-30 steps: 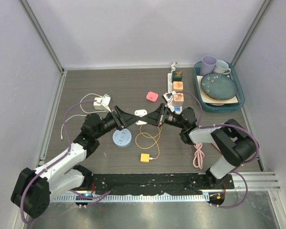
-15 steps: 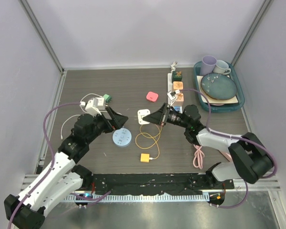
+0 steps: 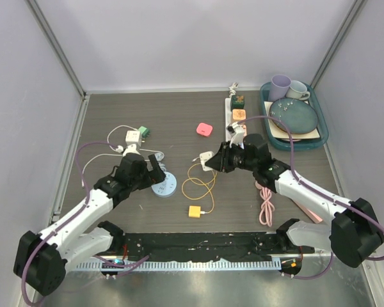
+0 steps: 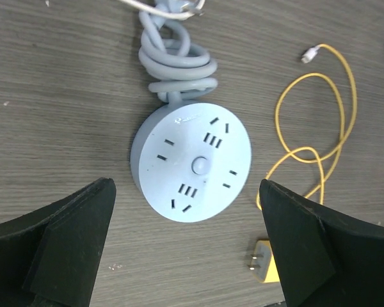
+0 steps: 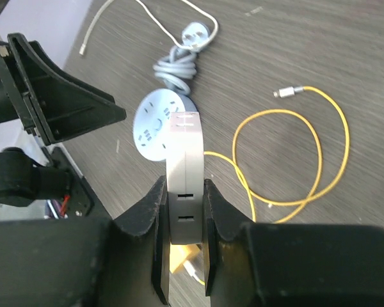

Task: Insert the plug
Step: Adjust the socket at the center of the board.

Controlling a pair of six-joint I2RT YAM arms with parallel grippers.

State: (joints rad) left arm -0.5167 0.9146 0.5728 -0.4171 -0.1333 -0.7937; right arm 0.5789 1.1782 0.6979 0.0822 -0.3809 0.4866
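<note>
Over round socket (image 4: 191, 161) | left end effector (image 4: 187, 187) wide open, empty | right end effector (image 5: 184, 188) clamps white plug (image 5: 181, 148) | socket logo unreadable

The round socket (image 4: 191, 163) is pale blue with a grey-blue cord (image 4: 176, 61), and the worktop (image 4: 64, 96) is dark brown wood grain. The plug (image 5: 184, 185) is white, the right fingers (image 5: 150, 217) black, one cable (image 4: 320, 121) yellow and another (image 3: 266, 208) pink. The tray (image 3: 301, 146) is teal, its plate (image 3: 294, 115) dark blue with pale speckles, and the cup (image 3: 280, 86) lilac.
</note>
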